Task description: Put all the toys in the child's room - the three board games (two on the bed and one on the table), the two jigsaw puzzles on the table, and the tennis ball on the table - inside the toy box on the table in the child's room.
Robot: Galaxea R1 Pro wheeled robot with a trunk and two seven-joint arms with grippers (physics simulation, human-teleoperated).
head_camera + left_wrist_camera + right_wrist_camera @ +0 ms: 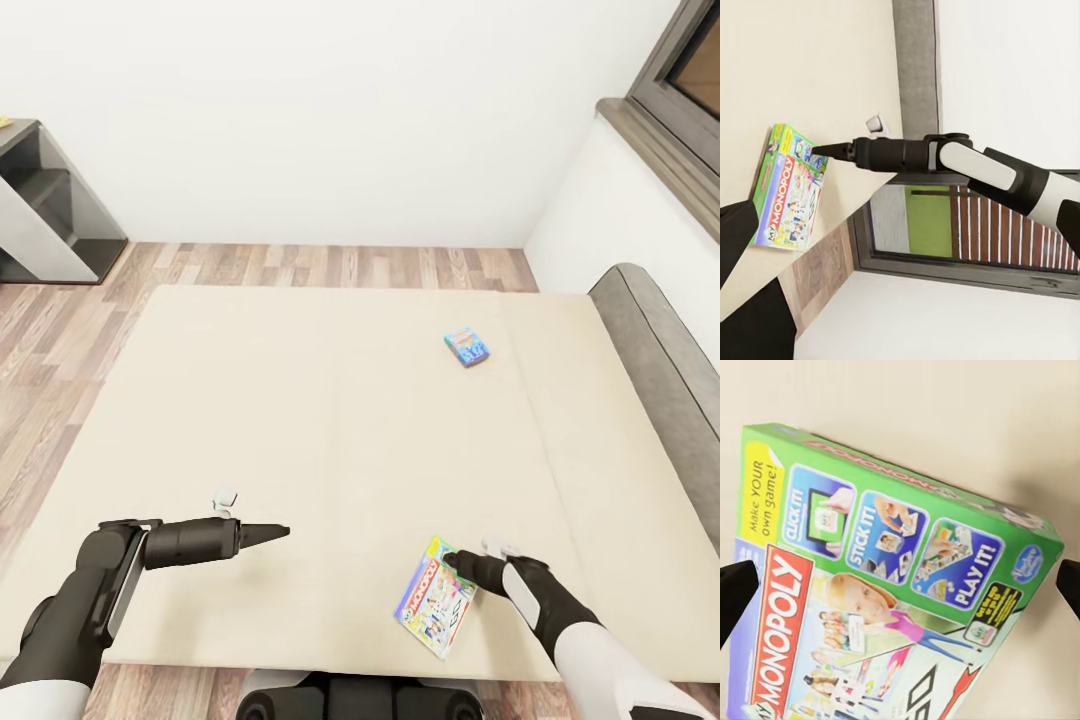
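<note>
From my head camera, the bed spreads beige below me, its grey headboard along my right. A Monopoly board game lies flat near the bed's front edge, its long axis slanting from the near edge up toward the headboard side. My right gripper sits at that box's far corner; whether it touches I cannot tell. A smaller blue board game lies further up the bed, nearer the headboard. My left gripper hovers over the mattress, well apart from both boxes, fingers spread wide open, holding nothing.

From my left wrist, the Monopoly box lies flat, my right gripper at its green end.

From my right wrist, the box sits between my fingertips, which stand wide at either side.
</note>
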